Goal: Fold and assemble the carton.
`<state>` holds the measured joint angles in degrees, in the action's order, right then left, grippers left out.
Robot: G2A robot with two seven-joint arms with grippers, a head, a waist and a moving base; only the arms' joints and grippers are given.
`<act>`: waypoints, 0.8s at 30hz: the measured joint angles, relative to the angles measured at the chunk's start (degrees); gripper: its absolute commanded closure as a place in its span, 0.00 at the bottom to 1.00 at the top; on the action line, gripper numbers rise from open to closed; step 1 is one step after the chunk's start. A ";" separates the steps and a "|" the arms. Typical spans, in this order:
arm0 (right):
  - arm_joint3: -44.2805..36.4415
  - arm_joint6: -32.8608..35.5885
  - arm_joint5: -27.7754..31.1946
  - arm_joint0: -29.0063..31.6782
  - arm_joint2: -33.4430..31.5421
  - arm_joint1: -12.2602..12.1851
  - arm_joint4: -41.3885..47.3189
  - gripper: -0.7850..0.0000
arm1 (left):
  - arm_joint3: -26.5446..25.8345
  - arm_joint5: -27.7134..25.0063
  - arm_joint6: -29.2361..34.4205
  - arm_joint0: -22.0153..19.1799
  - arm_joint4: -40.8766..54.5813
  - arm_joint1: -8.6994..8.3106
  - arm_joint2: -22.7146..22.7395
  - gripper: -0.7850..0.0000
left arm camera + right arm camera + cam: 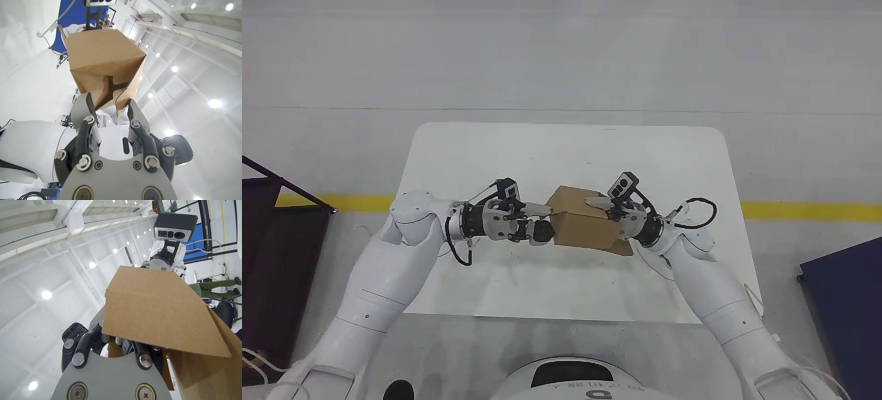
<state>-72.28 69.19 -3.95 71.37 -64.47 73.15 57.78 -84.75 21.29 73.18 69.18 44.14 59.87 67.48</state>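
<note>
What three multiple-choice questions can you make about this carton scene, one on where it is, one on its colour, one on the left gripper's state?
1. Where is the carton?
A: on the floor.
B: between the left gripper and the right gripper, above the table.
C: alone at the table's corner.

2. What colour is the carton?
A: white.
B: blue.
C: brown.

3. How are the left gripper's fingers?
A: apart, with carton flaps between them.
B: pressed together on nothing.
C: clamped on a cable.

Answers: B, the top view shows a gripper at each end of it; C, it is plain brown cardboard in every view; A, the left wrist view shows the gap.
</note>
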 measured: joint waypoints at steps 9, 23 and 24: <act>-1.09 -0.64 -0.64 0.24 0.17 -0.12 -1.00 1.00 | -0.49 1.09 1.97 0.18 -2.41 -0.71 0.07 0.32; -1.78 -0.81 -0.89 0.36 0.27 -0.21 -1.11 1.00 | 0.09 0.40 0.77 -0.32 -5.63 -0.94 -2.55 0.28; -1.76 -0.78 -0.93 0.35 0.31 -0.20 -1.06 1.00 | 0.17 0.22 0.46 -0.44 -5.82 -0.89 -2.94 0.28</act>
<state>-74.03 68.41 -4.88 71.72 -64.16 72.95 56.72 -84.58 21.51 73.64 68.74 38.32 58.98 64.54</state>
